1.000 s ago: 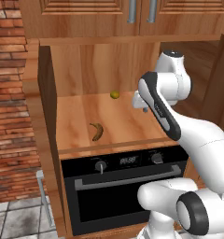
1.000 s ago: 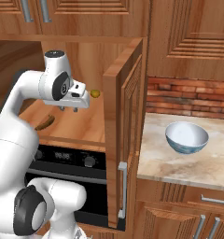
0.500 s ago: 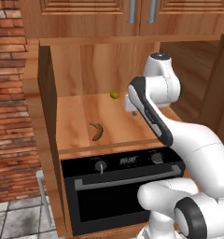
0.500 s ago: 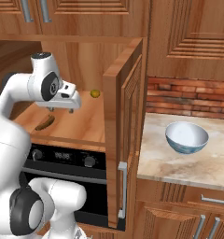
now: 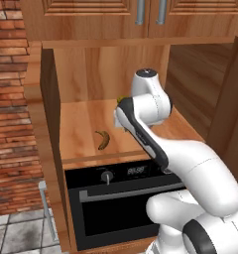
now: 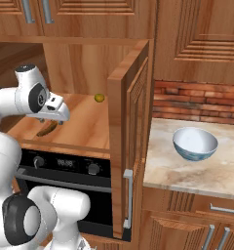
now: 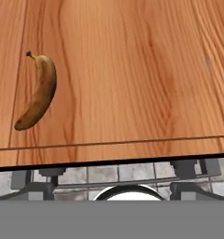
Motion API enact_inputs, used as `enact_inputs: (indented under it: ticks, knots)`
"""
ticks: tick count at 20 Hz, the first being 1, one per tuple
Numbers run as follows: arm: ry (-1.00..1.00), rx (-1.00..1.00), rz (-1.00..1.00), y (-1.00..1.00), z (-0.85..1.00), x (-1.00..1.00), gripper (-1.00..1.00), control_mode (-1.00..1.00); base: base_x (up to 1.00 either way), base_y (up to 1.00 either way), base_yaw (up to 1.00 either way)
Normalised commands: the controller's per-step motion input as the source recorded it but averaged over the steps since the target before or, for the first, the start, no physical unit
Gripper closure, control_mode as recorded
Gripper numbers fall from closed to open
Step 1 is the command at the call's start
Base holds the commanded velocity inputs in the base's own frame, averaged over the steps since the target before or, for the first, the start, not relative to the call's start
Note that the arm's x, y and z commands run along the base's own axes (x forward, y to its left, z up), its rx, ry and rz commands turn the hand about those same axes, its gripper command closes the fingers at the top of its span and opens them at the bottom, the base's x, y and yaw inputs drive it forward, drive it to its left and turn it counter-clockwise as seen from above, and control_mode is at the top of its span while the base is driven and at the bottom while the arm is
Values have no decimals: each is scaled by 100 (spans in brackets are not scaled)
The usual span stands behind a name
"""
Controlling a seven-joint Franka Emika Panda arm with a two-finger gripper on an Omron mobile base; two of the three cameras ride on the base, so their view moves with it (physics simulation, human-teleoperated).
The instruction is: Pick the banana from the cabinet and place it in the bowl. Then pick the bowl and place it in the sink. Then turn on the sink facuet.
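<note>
The banana (image 7: 39, 93), dull yellow mottled with brown, lies flat on the cabinet's (image 7: 142, 70) light shelf board, up and to the left of my gripper (image 7: 113, 186). The jaws stand wide open with nothing between them. From the left base the banana (image 5: 102, 139) lies near the shelf's front edge, left of my hand. From the right base my gripper (image 6: 48, 121) hangs close to the banana (image 6: 47, 130), which the hand partly covers. The bowl (image 6: 195, 143), white inside with a blue outer wall, stands on the stone counter to the right. The sink and the sink facuet are out of view.
A small round yellow-green fruit (image 6: 99, 97) sits at the back of the shelf. The open cabinet door (image 6: 131, 141) stands between the shelf and the counter (image 6: 187, 171). A black oven (image 5: 116, 198) is below the shelf, and a brick wall (image 5: 12, 124) is on the left.
My arm has swung left and a little lower across the shelf, from near the small round fruit to a spot to the right of the banana. The banana and bowl have not moved.
</note>
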Motion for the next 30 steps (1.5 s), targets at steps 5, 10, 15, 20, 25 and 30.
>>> enact_inputs:
  ticks: [5, 10, 15, 20, 25, 30]
  knots:
    - [0, 0, -10, 40, -36, 1, -100, -100, 0, 0, 0]
    - [0, 0, -5, 24, -21, 13, -100, -100, 0, 0, 0]
    - [0, 0, 0, 5, -16, 6, -100, -100, 0, 0, 0]
    - [0, 0, -1, 0, -15, 1, -100, -100, 0, 0, 0]
    - [0, 0, -3, 0, -24, 3, -100, -100, 0, 0, 0]
    - [-1, 0, -2, 8, -8, 19, -100, -100, 0, 0, 0]
